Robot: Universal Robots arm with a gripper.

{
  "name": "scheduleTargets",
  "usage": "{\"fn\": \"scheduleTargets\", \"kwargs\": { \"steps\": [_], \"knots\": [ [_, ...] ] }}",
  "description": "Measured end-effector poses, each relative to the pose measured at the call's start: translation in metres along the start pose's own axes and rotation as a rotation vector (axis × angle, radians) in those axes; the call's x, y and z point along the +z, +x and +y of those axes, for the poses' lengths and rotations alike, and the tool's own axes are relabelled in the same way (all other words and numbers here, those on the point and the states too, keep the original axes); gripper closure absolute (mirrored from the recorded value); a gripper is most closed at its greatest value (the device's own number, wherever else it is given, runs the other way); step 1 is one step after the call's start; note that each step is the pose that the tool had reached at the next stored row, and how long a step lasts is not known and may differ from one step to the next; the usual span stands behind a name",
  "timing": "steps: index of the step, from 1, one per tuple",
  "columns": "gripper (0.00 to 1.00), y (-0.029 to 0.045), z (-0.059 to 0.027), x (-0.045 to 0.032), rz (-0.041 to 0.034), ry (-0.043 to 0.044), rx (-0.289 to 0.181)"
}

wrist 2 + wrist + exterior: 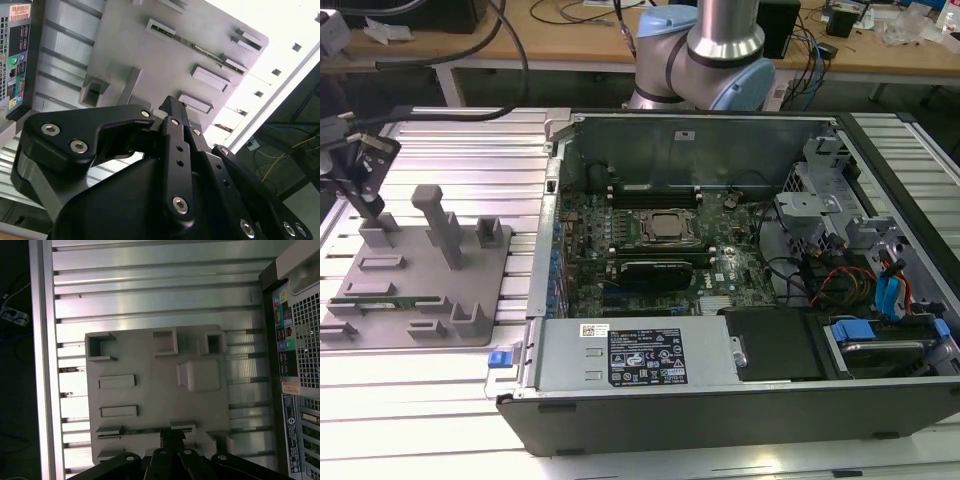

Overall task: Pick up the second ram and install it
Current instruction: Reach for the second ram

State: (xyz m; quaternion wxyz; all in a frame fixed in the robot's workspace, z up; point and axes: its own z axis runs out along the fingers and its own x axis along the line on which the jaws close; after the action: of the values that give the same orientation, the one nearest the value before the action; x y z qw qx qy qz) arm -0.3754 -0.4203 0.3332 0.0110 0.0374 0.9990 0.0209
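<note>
You are hovering the gripper (172,436), closed and empty, over the grey fixture (150,390); the second ram (140,431) is standing on its long edge in its slot just beneath.

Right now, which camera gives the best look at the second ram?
The exterior view: the second ram stands on the grey fixture, its length unblocked and its green showing. The first wrist view shows it from above as a thin line, partly covered by the gripper. The second wrist view shows the strip obliquely.
</note>
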Motion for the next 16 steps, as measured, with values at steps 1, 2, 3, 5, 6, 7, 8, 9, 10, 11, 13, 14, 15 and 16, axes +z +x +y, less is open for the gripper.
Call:
{"fn": "scheduleTargets", "kwargs": {
  "steps": [1, 2, 3, 5, 6, 7, 8, 9, 10, 11, 13, 14, 15, 16],
  "knots": [
    [0.92, 0.0007, -0.0024, 0.0037, 0.0003, 0.0000, 0.000],
    [0.92, 0.0012, -0.0048, 0.0074, 0.0007, 0.0000, 0.000],
    [0.92, 0.0018, -0.0068, 0.0109, 0.0008, 0.0000, 0.000],
    [0.92, 0.0026, -0.0089, 0.0147, 0.0009, 0.0000, 0.000],
    [0.92, 0.0028, -0.0094, 0.0155, 0.0008, -0.0002, 0.000],
    [0.92, 0.0030, -0.0098, 0.0162, 0.0007, -0.0001, 0.000],
    [0.92, 0.0034, -0.0101, 0.0169, 0.0010, 0.0002, 0.000],
    [0.92, 0.0034, -0.0101, 0.0169, 0.0011, 0.0002, 0.000],
    [0.92, 0.0034, -0.0101, 0.0171, 0.0010, 0.0000, 0.000],
    [0.92, 0.0034, -0.0101, 0.0171, 0.0010, 0.0000, 0.000],
    [0.92, 0.0034, -0.0101, 0.0171, 0.0009, 0.0000, 0.000],
    [0.92, 0.0034, -0.0101, 0.0172, 0.0009, 0.0000, 0.000],
    [0.92, 0.0034, -0.0101, 0.0172, 0.0009, 0.0000, 0.000],
    [0.92, 0.0034, -0.0101, 0.0172, 0.0009, 0.0000, 0.000]
  ]
}}
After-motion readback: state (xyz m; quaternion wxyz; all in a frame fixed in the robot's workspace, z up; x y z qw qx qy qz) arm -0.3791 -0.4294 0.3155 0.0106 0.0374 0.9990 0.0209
